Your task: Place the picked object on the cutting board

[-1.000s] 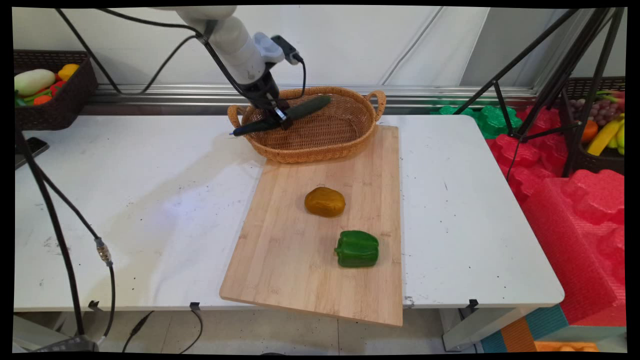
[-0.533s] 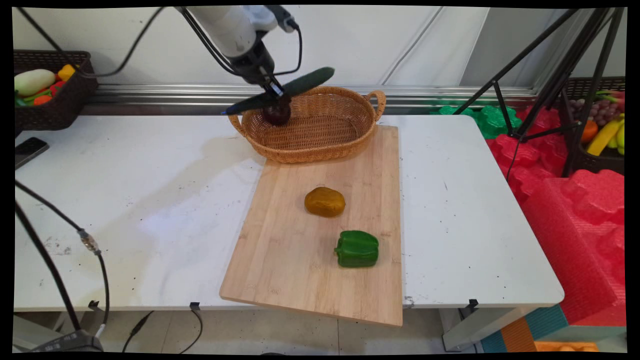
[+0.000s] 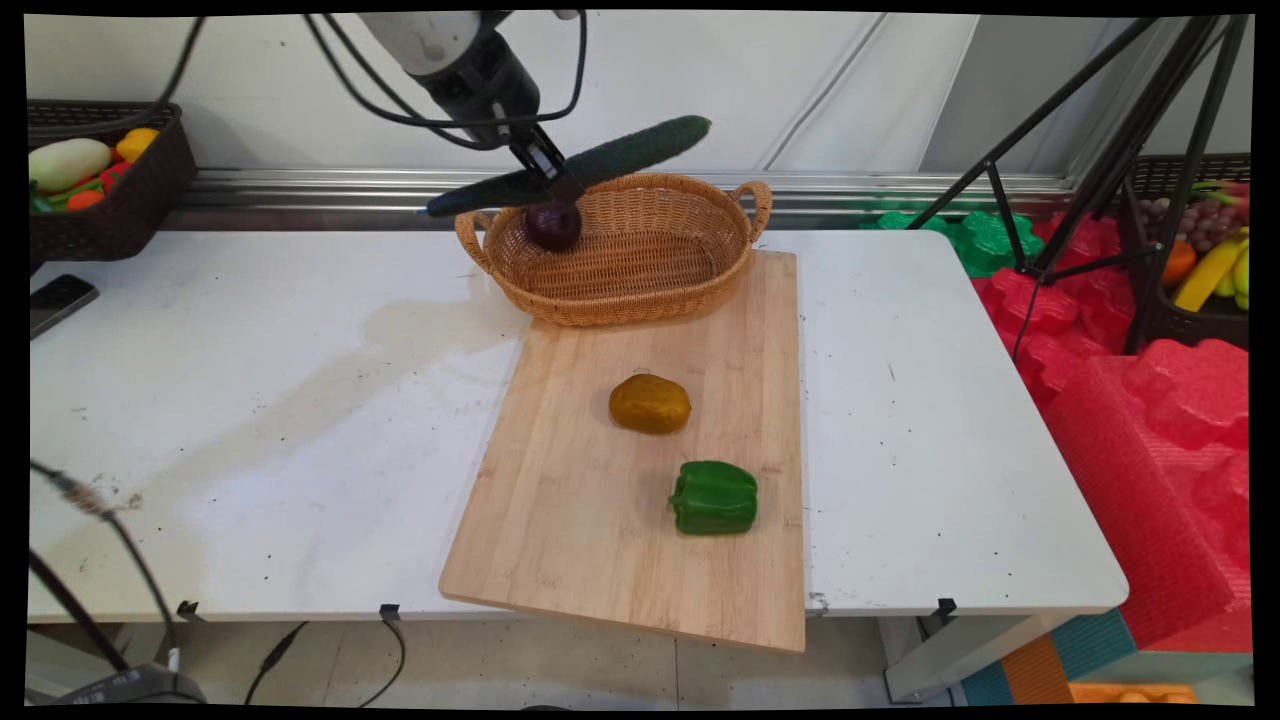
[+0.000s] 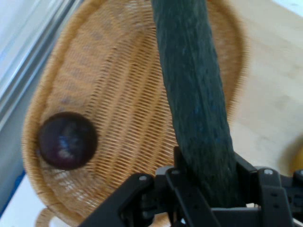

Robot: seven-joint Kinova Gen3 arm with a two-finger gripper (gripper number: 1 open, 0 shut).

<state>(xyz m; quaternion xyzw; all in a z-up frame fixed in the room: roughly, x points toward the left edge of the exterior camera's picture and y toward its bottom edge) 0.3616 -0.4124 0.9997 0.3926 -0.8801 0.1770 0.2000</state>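
Cucumber is clamped in the tool, lifted above the wicker basket; below sits a dark purple onion.

The arm is a white round tube that ends in a black wrist section, and below this section sits the black two-finger gripper. Several thin black cables hang in loops above the gripper and to its left, and one cable curves down beside the wrist on the other side. In the hand view the gripper shows a matte black linkage of angular bars, with small round pins at the joints.
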